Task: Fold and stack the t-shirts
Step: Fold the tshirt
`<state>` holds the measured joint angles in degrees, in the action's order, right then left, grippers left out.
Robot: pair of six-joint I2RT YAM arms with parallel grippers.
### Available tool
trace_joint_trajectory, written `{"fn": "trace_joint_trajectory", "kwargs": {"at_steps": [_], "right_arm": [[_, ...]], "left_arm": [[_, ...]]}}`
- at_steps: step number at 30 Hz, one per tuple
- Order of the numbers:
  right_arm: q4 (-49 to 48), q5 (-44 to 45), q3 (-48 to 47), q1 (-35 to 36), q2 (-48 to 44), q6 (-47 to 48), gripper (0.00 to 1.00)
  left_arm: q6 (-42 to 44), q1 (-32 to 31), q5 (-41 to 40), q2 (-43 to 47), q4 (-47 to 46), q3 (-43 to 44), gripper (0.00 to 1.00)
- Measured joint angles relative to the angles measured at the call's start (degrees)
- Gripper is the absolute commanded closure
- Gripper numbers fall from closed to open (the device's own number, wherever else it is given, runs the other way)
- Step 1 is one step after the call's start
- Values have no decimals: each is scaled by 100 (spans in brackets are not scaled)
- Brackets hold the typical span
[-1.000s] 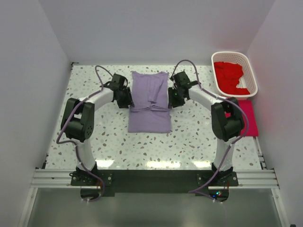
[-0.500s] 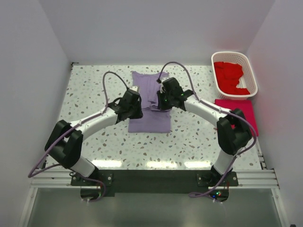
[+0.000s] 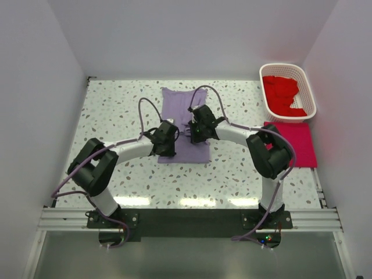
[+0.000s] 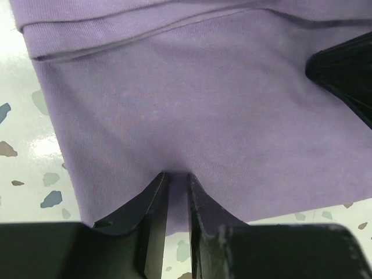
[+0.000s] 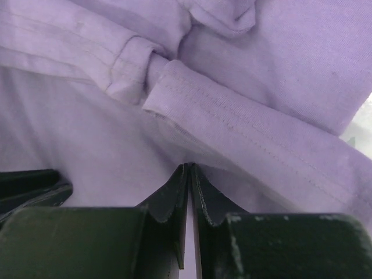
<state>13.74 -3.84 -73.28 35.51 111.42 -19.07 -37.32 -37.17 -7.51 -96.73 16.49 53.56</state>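
Left gripper [image 4: 177,177] and right gripper [image 5: 190,168] are both down at the lavender t-shirt [image 3: 174,104] beneath them.

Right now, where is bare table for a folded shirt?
Free: table far left of the lavender t-shirt, and the strip nearer the mounting rail. Crowded: centre, left gripper and right gripper on that shirt; right edge, basket and crimson-pink t-shirt.

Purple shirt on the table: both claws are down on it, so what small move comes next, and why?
Probably lift both a little, together. The left gripper looks slightly open and the right gripper nearly shut at the lavender t-shirt, lying flat with sleeves tucked in; closing on the cloth and raising it would start the next fold.
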Motion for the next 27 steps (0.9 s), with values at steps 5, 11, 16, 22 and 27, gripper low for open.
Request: {"fn": "trace_joint_trajectory", "kwargs": {"at_steps": [5,11,16,22,27], "right_arm": [[44,175,-280,-35,286,59,88],[92,415,-1458,-374,710,210,81],[-63,304,-1965,-573,721,249,78],[-553,-826,-656,-483,48,131,77],[-822,-1648,74,-188,-76,42,77]], "left_arm": [[-59,-4,-17,57,-103,-105,76],[-122,-44,-4,269,-229,-374,75],[-223,-68,90,507,-210,-612,75],[-361,-79,238,835,-133,-885,74],[-417,-81,326,944,-85,-975,74]]}}
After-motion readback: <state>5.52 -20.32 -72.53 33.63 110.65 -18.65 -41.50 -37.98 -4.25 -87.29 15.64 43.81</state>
